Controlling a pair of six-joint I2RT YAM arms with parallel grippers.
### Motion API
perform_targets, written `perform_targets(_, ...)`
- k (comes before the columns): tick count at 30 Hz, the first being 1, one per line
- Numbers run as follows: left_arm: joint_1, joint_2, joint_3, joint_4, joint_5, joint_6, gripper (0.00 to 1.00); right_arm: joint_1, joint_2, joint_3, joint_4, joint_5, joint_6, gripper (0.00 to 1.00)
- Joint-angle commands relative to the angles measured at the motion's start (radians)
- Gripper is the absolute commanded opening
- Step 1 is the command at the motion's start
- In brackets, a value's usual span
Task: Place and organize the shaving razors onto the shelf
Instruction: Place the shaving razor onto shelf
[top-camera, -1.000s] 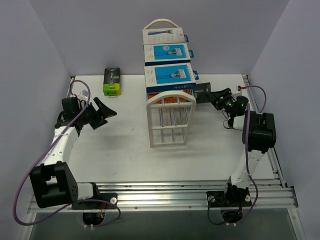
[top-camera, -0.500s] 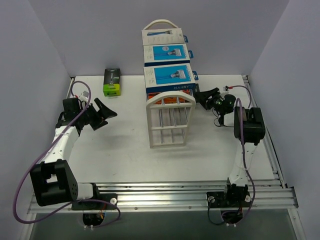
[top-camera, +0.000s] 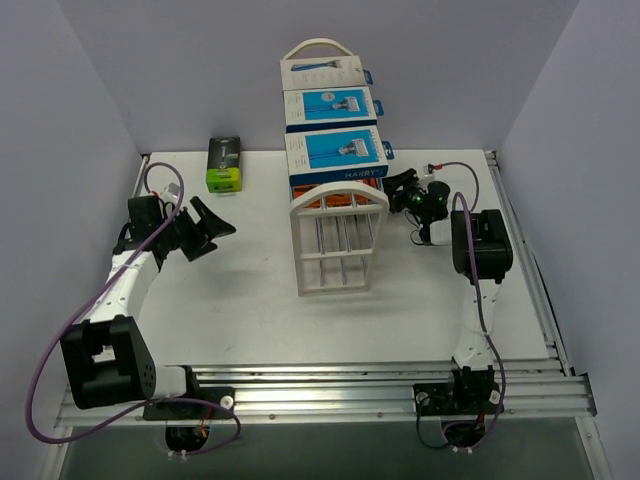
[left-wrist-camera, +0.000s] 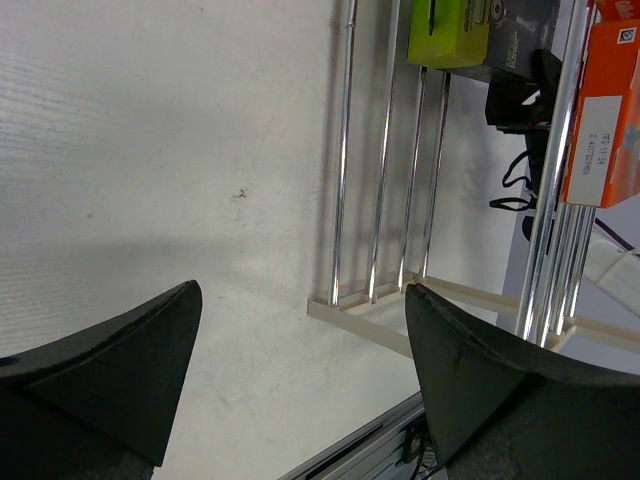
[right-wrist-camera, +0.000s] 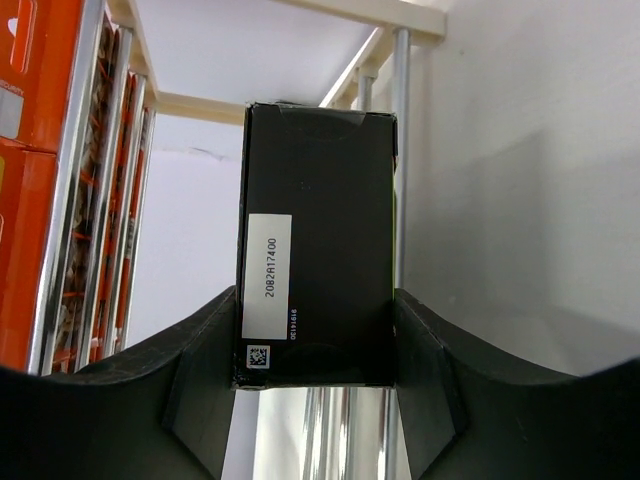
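Right gripper (top-camera: 399, 189) reached shelf (top-camera: 338, 191); wrist view reveals black razor box (right-wrist-camera: 316, 250).

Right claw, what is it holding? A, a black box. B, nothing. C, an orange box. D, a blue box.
A: the right wrist view shows the right claw clamped on a black box with a white label, beside the shelf.
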Motion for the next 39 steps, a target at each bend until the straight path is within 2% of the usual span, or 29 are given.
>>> perform_targets(1,-0.004,0.004,-0.002,0.061,0.028,0.0,0.91,0.001,-0.019,0.083,0.356,-0.025,0.031,0.0)
perform_targets(16,-0.004,0.026,-0.012,0.091,0.054,-0.021,0.92,0.072,0.053,0.232,0.257,-0.005,0.009,0.0)
perform_targets(39,-0.006,0.038,-0.022,0.108,0.074,-0.035,0.93,0.127,0.095,0.283,0.256,0.035,0.04,0.0)
